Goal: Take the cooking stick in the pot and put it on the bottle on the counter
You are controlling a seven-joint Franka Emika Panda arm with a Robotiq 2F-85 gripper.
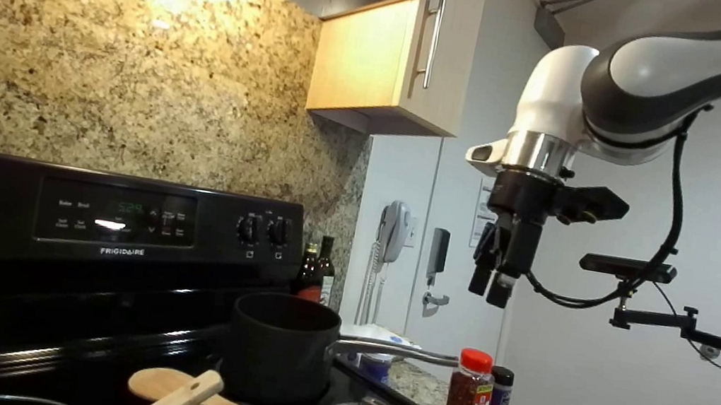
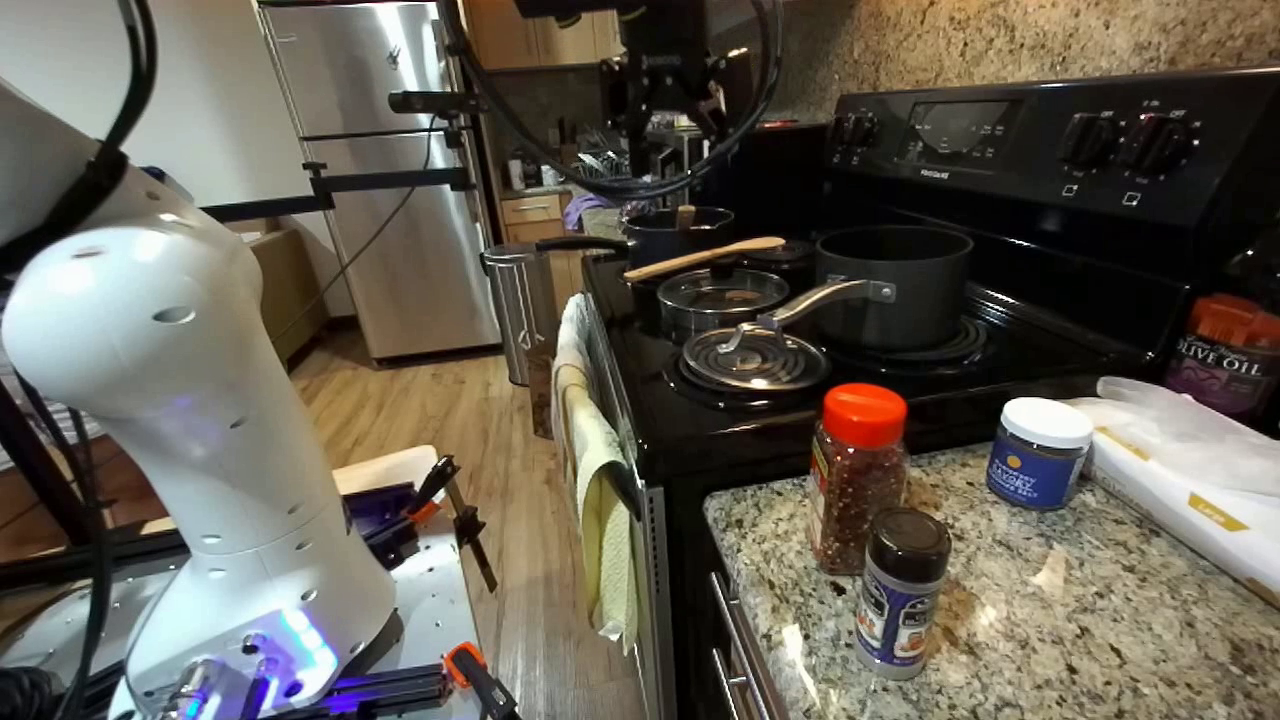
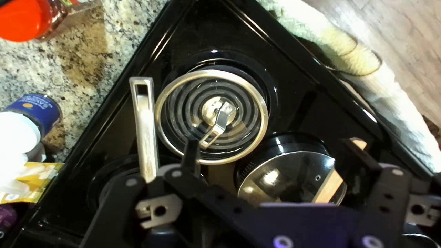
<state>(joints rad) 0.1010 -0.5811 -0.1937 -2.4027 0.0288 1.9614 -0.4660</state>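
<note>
The cooking stick [image 1: 177, 404] is a pale wooden rod slanting up from a pot [image 1: 27, 401] at the frame's lower edge in an exterior view. Its end [image 2: 685, 214] shows above the dark pot [image 2: 640, 232] in an exterior view; it is out of sight in the wrist view. The bottle, with red cap and reddish-brown contents, stands upright on the counter in both exterior views [image 1: 468, 397] [image 2: 860, 480]; its cap shows in the wrist view [image 3: 22, 20]. My gripper [image 1: 490, 293] is open and empty, high above the stove; its spread fingers [image 3: 275, 148] show in the wrist view.
A wooden spoon [image 2: 700, 259] lies across a glass-lidded pan [image 2: 722, 300]. A dark saucepan [image 1: 280, 355] has a long metal handle [image 1: 395, 351] toward the counter. A glass lid [image 3: 212, 72] lies on a burner. A purple-labelled jar [image 2: 900, 600] and blue jar [image 2: 1038, 455] stand near the bottle.
</note>
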